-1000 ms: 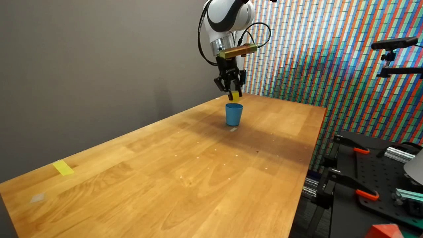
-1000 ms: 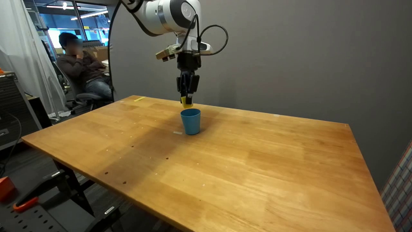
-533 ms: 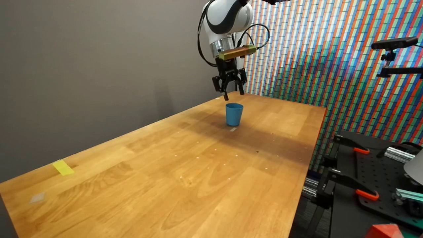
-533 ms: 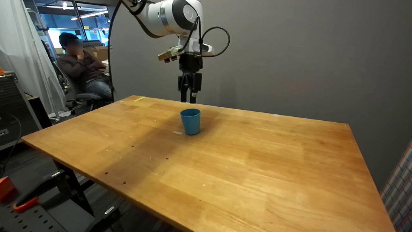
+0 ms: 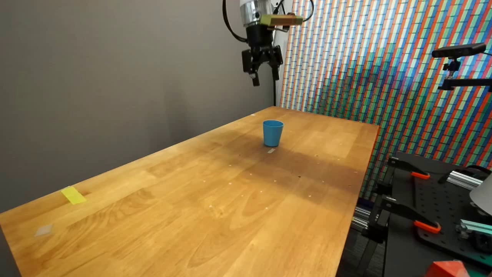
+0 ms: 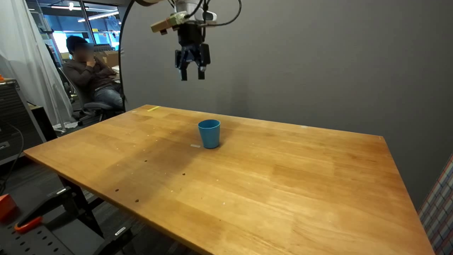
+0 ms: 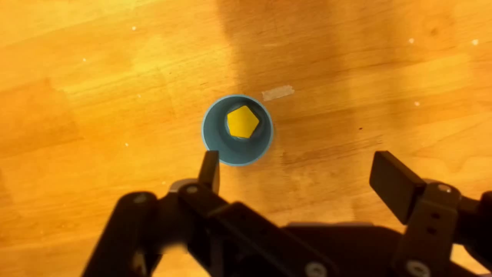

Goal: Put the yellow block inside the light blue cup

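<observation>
Wrist view: the yellow block (image 7: 243, 122), just released, lies inside the light blue cup (image 7: 238, 152), at ten o'clock from the gripper (image 7: 296, 153); the latter, jaws parted and empty, has risen clear; the task appears complete.

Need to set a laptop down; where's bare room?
Specks aside: between the light blue cup and yellow tape; also, in an exterior view, the table from cup to right edge. Crowded: by the cup, whitish tape beside it, the gripper hanging higher.
</observation>
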`<move>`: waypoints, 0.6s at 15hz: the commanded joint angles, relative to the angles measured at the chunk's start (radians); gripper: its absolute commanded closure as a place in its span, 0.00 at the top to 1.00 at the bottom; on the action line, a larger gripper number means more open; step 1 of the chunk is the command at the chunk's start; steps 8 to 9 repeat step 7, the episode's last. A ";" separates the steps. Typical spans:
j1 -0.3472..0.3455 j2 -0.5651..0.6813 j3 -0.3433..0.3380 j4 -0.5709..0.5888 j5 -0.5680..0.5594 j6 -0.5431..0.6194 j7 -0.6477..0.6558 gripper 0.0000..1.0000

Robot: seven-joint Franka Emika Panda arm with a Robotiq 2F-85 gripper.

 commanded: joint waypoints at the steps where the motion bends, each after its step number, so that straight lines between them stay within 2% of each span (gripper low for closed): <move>1: 0.021 -0.204 0.050 -0.113 -0.036 -0.047 -0.101 1.00; 3: 0.021 -0.280 0.090 -0.112 0.009 -0.171 -0.191 1.00; 4: 0.014 -0.178 0.076 -0.058 -0.015 -0.110 -0.112 1.00; 6: 0.018 -0.246 0.101 -0.077 -0.011 -0.167 -0.145 1.00; 9: 0.018 -0.264 0.105 -0.087 -0.010 -0.171 -0.151 1.00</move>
